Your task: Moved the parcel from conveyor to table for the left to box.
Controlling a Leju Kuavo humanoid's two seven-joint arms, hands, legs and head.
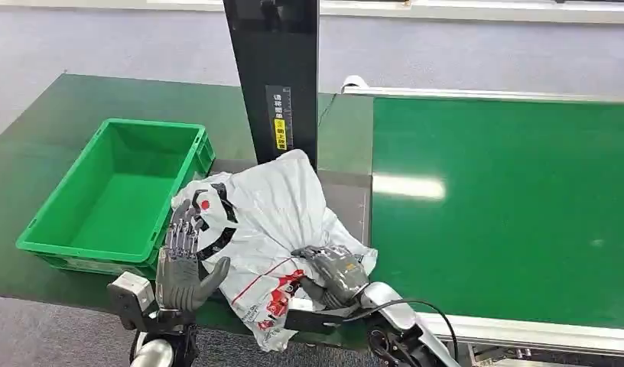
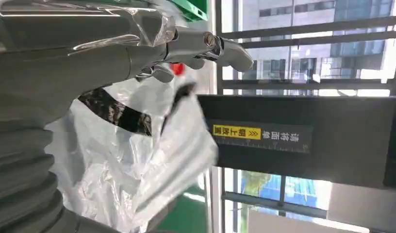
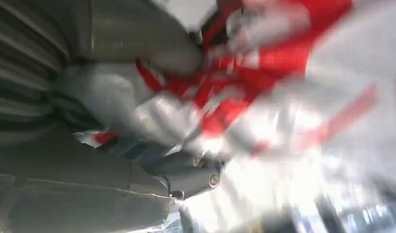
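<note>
- I see the bright green conveyor belt (image 1: pixel 508 206) filling the head view from 1 to 4 o'clock, with a pale metal rail along its far edge.
- The dark green worktop (image 1: pixel 41 145) spreads from 8 to 11 o'clock.
- A black upright post (image 1: pixel 272 69) with a yellow label stands at 12 o'clock, just behind the parcel.
- The open green plastic crate (image 1: pixel 118 191) sits on the worktop at 9 o'clock, beside the parcel.
- The crumpled white plastic parcel bag with black and red print (image 1: pixel 267 222) lies near centre, between crate and belt, its near end hanging over the worktop edge at 6 o'clock.
- My right hand (image 1: pixel 336 274) is at 5 o'clock, fingers open on the bag's near right edge, not gripping the plastic.
- My left hand (image 1: pixel 183 267) stands upright at 7 o'clock, fingers spread, holding nothing, just beside the bag's left side; I cannot tell whether they touch.
</note>
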